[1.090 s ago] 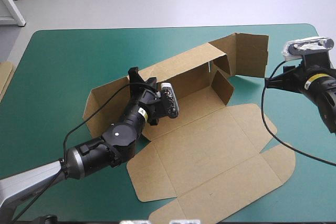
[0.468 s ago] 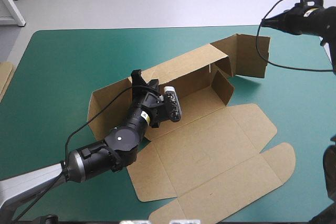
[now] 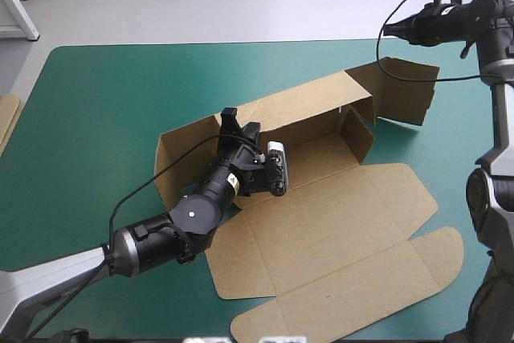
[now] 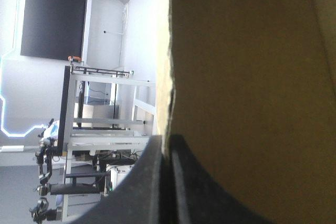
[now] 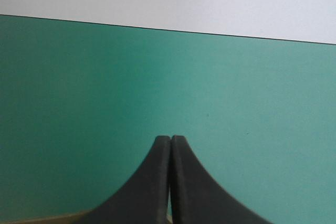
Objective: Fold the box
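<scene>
The brown box (image 3: 337, 222) lies mid-table with its long back wall (image 3: 297, 102) raised and its lid panels flat toward the front edge. My left gripper (image 3: 230, 118) is shut on the top edge of that back wall, near its left end. In the left wrist view the black fingers (image 4: 168, 140) pinch the brown board (image 4: 252, 77), which fills the space beside them. My right gripper (image 3: 389, 30) hangs raised over the table's far right corner, beyond the box's right end flap (image 3: 405, 90). It is shut and holds nothing, with only the teal-green cover (image 5: 157, 77) under the right gripper (image 5: 170, 139).
An inner side flap (image 3: 357, 130) stands upright inside the box at its right end. An edge of more brown board (image 3: 6, 118) shows at the table's left edge. The teal-green cover (image 3: 96, 118) is bare to the left of the box.
The left gripper has dragged the box to the right by its back wall. The right arm has swung from the table's right side toward the far edge.
</scene>
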